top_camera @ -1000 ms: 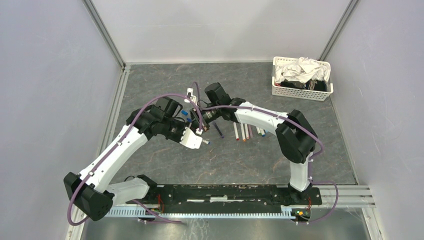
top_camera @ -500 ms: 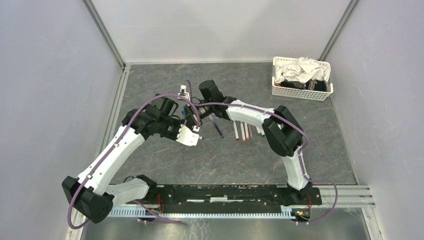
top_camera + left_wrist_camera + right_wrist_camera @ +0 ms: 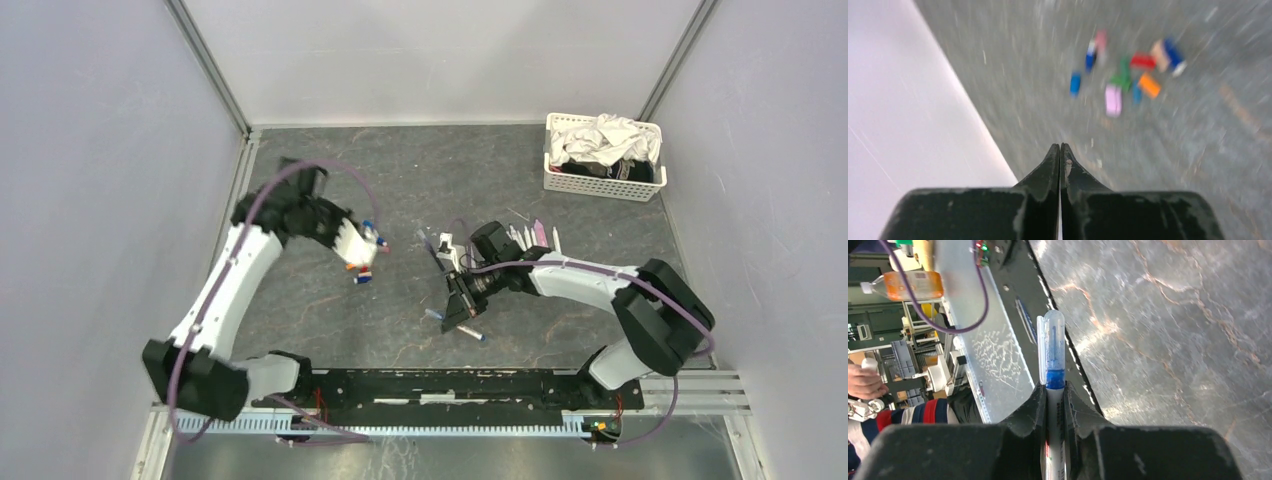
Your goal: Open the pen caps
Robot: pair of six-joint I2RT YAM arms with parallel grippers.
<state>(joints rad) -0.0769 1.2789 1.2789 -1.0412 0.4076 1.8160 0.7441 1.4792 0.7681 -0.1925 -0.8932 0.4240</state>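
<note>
Since a second ago the two arms are parting: the left arm is swinging out toward the left wall and the right arm is drawing back toward the near edge, carrying a pen with it. On the left, the left gripper (image 3: 1060, 149) is hanging above the grey table (image 3: 320, 310) with its fingers pressed together and nothing between them. Just ahead of it the pen caps (image 3: 1113, 99) are lying loose in a small scatter of blue, lilac, green, red and orange, though the wrist view is blurring them too much to count. Toward the middle, the right gripper (image 3: 1054, 390) is pinching a pen (image 3: 1054, 347) by its white barrel, the end sticking out past the fingertips with a blue band under what seems to be a clear cap still seated on it. Further right, the other pens (image 3: 530, 237) are lying fanned together on the table beside that arm's forearm, and a white basket (image 3: 603, 185) of cloth is sitting in the far right corner
</note>
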